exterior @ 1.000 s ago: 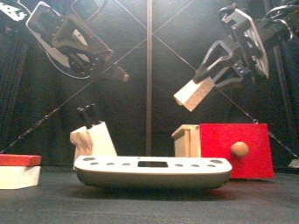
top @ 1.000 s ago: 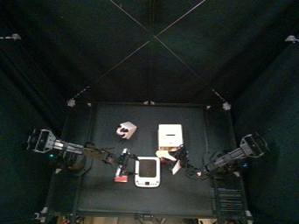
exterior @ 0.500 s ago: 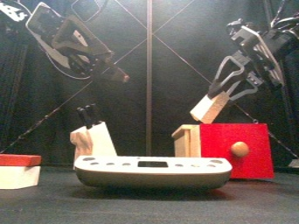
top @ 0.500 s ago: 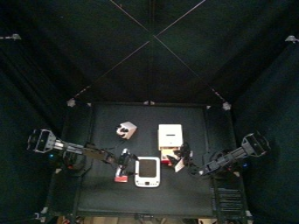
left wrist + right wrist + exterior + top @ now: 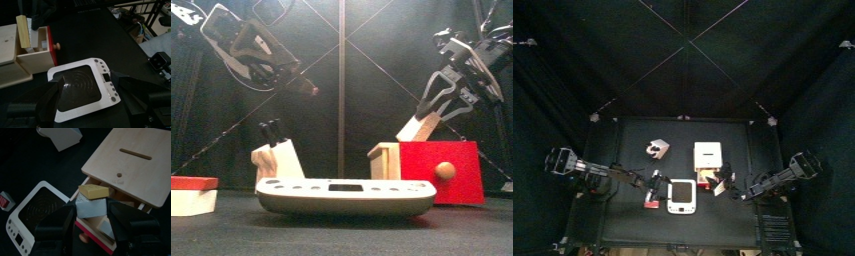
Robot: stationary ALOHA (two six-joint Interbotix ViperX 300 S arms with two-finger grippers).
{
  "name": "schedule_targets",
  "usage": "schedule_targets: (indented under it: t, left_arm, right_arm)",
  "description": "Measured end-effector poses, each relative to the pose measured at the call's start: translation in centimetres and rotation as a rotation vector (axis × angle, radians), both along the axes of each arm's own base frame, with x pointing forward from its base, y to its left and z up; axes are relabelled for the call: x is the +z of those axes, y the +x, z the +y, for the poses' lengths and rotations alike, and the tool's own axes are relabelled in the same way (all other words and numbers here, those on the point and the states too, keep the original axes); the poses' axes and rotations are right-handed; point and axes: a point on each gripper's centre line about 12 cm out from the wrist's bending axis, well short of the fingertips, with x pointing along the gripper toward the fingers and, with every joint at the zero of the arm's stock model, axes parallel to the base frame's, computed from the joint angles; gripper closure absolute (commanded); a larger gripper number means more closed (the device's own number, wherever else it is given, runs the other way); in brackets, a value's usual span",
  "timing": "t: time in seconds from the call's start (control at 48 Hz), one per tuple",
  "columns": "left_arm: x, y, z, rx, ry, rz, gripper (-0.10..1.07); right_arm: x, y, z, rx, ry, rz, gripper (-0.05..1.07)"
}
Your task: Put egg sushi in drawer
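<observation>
As your right tool [image 5: 416, 128], clamped on the egg sushi [image 5: 94, 192], has come down over the open drawer [image 5: 436, 172], release is near; left tool [image 5: 301, 85] hangs open.

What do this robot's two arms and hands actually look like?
Both arms are black, built of jointed segments with dark cables looped along them. The left hand and the right hand each end in two flat black jaws. In the wrist views those jaws look broad and matte, with angular edges. A white marking can be made out on the left arm.
</observation>
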Motion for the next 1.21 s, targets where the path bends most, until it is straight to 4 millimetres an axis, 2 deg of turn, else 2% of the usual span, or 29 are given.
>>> schedule_targets:
  t: [0.146, 0.417, 0.521, 1.208]
  left_arm:
    - [0.0, 0.01, 0.05, 0.002, 0.0, 0.0, -0.05]
    - [-0.01, 0.0, 0.03, -0.003, 0.006, -0.001, -0.05]
    - [-0.02, -0.01, 0.02, -0.005, 0.008, -0.001, -0.05]
    - [-0.12, 0.02, 0.02, -0.005, 0.009, 0.002, -0.05]
  right_arm:
    - [-0.12, -0.11, -0.04, -0.009, 0.007, 0.006, 0.39]
    - [-0.16, -0.16, -0.06, -0.013, 0.009, 0.008, 0.14]
    - [-0.19, -0.19, -0.08, -0.018, 0.013, 0.009, 0.08]
    - [-0.65, -0.59, -0.09, -0.057, 0.057, 0.033, 0.06]
